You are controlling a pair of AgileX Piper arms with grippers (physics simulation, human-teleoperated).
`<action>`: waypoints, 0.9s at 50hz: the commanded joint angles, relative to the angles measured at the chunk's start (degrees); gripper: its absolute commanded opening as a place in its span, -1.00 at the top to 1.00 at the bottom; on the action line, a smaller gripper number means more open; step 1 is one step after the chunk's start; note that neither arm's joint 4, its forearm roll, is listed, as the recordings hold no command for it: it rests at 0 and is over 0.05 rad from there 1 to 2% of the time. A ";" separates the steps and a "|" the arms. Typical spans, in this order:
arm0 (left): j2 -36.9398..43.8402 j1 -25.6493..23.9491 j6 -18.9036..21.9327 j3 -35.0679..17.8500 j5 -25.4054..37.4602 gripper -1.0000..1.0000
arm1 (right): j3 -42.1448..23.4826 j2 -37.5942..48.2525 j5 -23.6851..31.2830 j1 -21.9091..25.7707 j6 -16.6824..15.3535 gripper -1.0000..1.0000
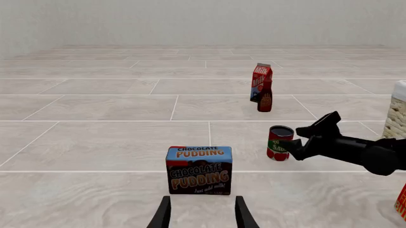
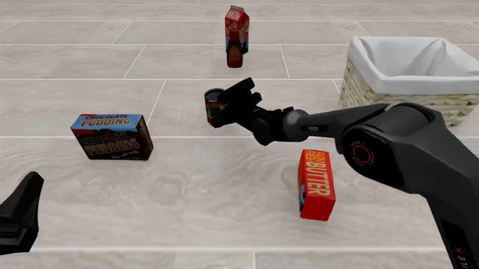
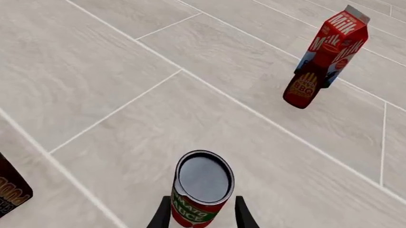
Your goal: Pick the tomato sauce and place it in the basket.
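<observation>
The tomato sauce can (image 3: pixel 201 187), red label with a green band and dark top, stands upright on the tiled surface. My right gripper (image 3: pixel 203 216) is open with one finger on each side of the can, low on its body. In the front view the right gripper (image 2: pixel 228 106) partly hides the can (image 2: pixel 212 103). The left wrist view shows the can (image 1: pixel 279 142) with the right gripper (image 1: pixel 293 140) against it. The wicker basket (image 2: pixel 404 95) with white lining stands at the back right. My left gripper (image 1: pixel 203 216) is open and empty at the near left (image 2: pixel 19 216).
A chocolate pudding box (image 2: pixel 112 136) stands left of the can. A red butter box (image 2: pixel 316 184) stands near the middle right. A red milk carton (image 2: pixel 236 22) with a dark bottle (image 2: pixel 235 54) in front of it stands at the back.
</observation>
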 commanded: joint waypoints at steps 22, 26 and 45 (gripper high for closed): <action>0.00 0.00 0.00 0.00 0.00 -1.00 | -10.15 6.88 3.88 0.45 1.24 -1.00; 0.00 0.00 0.00 0.00 0.00 -1.00 | -6.43 4.92 -0.25 0.47 1.37 1.00; 0.00 0.00 0.00 0.00 0.00 -1.00 | 7.73 -9.17 -2.88 2.70 1.85 1.00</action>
